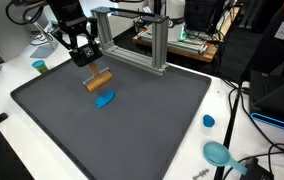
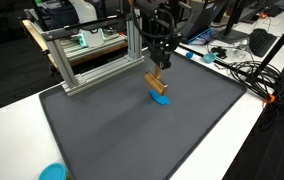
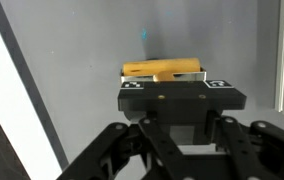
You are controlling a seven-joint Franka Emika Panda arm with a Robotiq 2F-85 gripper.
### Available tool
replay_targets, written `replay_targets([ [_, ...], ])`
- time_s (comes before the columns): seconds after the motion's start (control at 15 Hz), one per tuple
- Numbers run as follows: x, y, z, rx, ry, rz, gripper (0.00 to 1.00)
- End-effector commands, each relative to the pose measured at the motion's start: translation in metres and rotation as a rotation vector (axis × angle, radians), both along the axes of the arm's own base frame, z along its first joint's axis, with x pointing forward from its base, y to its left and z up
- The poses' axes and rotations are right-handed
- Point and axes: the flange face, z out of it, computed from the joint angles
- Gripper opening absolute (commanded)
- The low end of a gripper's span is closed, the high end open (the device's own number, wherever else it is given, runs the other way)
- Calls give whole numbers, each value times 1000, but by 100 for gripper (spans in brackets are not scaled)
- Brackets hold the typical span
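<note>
Showing as a short tan bar, the wooden roller with a handle is above the far middle of the grey mat, directly under the gripper. It hangs well clear of the mat. In the wrist view the roller lies crosswise at the very tip of the gripper, with its whole length showing beyond the dark finger parts. The fingers pinch it. Below the roller, on the side toward the mat's centre, a small flat blue piece lies on the mat. Behind the gripper an aluminium frame stands along the mat's far edge. Well apart from the roller, on the white table that bears the mat, are a small blue cap, a teal bowl and a teal cup.
</note>
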Motion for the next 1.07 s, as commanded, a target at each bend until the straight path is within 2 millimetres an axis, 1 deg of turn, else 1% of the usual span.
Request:
replay_targets([
  [0.0, 0, 4, -2, 41, -28, 55, 22],
  [0.2, 2, 6, -12, 105, -58, 112, 22],
  [0.33, 2, 5, -20, 116, -54, 135, 22],
  [0.73, -2, -5, -43, 108, -40, 153, 22],
  [1.0, -2, -11, -48, 102, -59, 141, 22],
])
